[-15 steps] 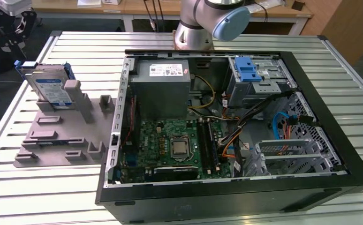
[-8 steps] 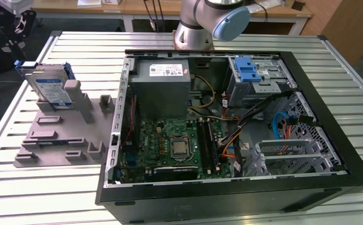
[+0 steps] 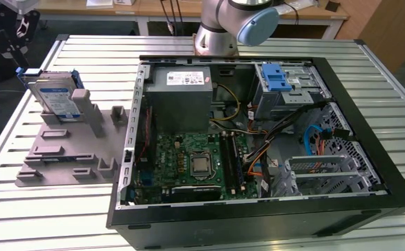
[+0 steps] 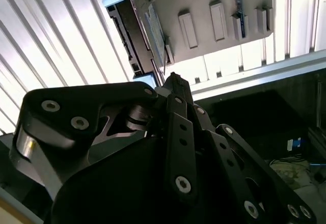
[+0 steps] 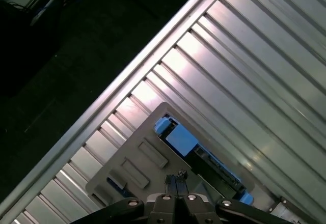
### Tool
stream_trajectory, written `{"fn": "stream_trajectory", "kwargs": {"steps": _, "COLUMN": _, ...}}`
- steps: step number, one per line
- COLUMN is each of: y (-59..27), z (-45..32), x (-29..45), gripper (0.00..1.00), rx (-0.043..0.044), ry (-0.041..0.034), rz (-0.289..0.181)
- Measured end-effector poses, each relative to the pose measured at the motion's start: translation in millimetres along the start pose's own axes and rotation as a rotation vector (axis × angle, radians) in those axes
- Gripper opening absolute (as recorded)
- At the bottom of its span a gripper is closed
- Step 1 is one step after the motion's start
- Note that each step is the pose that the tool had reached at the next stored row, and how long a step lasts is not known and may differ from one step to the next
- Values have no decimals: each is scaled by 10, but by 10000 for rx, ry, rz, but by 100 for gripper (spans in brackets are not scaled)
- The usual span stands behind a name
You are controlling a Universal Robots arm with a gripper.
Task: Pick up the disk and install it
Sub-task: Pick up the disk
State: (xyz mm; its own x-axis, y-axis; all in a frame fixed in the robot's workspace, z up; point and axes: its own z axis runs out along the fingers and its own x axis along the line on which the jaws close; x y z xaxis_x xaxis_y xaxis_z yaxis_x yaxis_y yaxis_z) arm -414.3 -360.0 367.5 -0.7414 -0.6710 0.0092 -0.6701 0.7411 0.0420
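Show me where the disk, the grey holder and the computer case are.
disk (image 3: 52,98), exterior view, on its white-and-blue label.
grey holder (image 3: 78,144), exterior view, on its flat base.
computer case (image 3: 258,225), exterior view, on its near black wall.

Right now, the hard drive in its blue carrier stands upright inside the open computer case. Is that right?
No. The hard drive stands upright in its blue carrier, but on the grey fixture outside the open computer case, on the exterior view's left of it.
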Motion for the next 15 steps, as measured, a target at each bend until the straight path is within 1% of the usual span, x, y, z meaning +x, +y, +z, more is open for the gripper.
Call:
{"fn": "stream_trajectory", "kwargs": {"steps": 7, "y": 0, "z": 0, "x": 0, "gripper": 11, "rx": 8, "ry": 37, "rz": -861}}
{"fn": "stream_trajectory", "kwargs": {"steps": 15, "y": 0, "z": 0, "x": 0, "gripper": 11, "rx": 15, "ry": 71, "rz": -1669}}
